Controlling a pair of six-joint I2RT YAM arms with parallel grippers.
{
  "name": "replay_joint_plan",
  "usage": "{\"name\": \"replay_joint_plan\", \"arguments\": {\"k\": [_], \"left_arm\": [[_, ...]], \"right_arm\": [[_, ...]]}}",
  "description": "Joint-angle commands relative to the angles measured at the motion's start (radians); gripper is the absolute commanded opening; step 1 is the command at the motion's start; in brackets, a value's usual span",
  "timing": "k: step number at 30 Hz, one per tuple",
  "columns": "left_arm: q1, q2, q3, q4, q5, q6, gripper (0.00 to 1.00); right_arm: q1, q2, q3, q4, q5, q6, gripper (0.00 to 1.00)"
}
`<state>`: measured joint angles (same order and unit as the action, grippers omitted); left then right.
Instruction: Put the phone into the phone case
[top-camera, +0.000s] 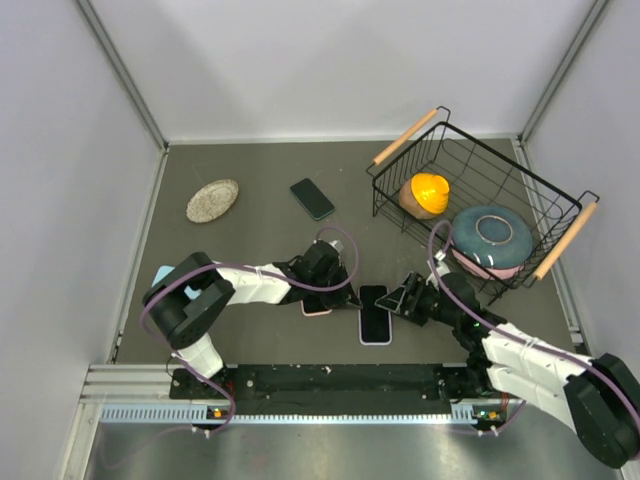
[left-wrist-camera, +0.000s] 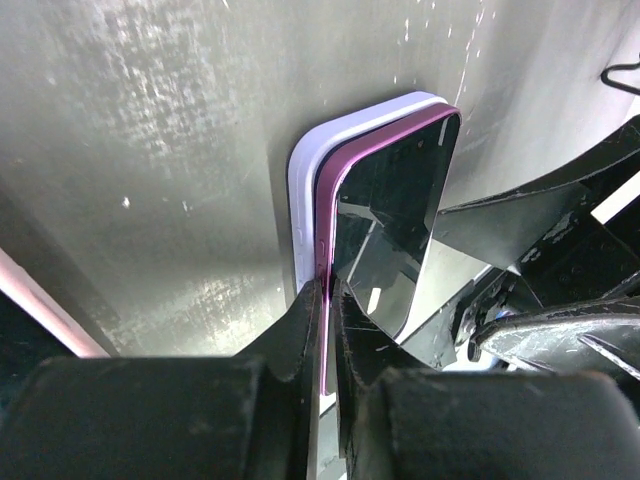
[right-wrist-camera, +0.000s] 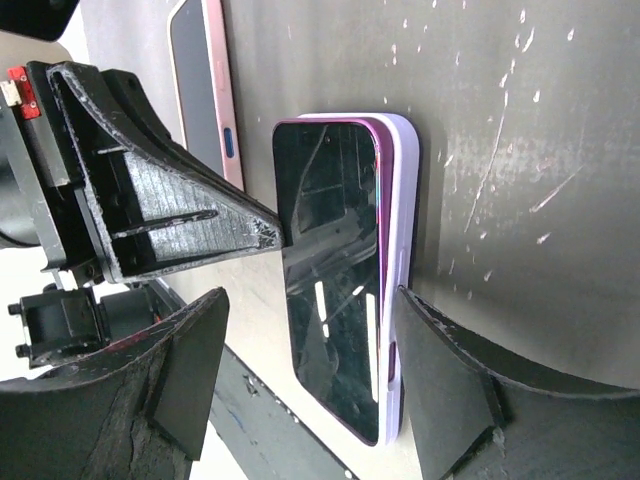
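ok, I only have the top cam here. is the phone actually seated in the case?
Observer: No. The right wrist view shows the phone offset in the case, with a lavender strip bare along one long side.
Operator: left gripper holding anything?
Observer: Yes. In the left wrist view the left gripper is pinched shut on the phone's purple edge.
Operator: and the right?
Observer: The right gripper is open, one finger on each side of phone and case. I can't tell whether it touches either.
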<state>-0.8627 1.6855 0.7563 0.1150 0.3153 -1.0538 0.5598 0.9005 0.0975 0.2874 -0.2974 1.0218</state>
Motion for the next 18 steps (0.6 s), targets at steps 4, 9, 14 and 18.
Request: {"name": "replay_joint_plan", "arguments": {"k": [4, 9, 14, 18], "left_arm": [[-0.078, 0.005, -0.029, 0.014, 0.18, -0.026, 0.0], [-0.078, 0.008, -0.029, 0.006, 0.169, -0.026, 0.0], [-0.078, 0.011, -0.025, -0.003, 0.159, -0.023, 0.0], [-0.078, 0.002, -0.026, -0.023, 0.14, -0.014, 0.0]], "right_arm": [[0.017, -0.15, 0.146, -0.255, 0.004, -0.118, 0.71], [0.017, -0.146, 0.122, -0.314, -0.017, -0.141, 0.74], [0.018, -0.17, 0.1, -0.37, 0.026, -0.16, 0.74], [0.017, -0.225, 0.131, -0.461, 0.069, -0.196, 0.75]]}}
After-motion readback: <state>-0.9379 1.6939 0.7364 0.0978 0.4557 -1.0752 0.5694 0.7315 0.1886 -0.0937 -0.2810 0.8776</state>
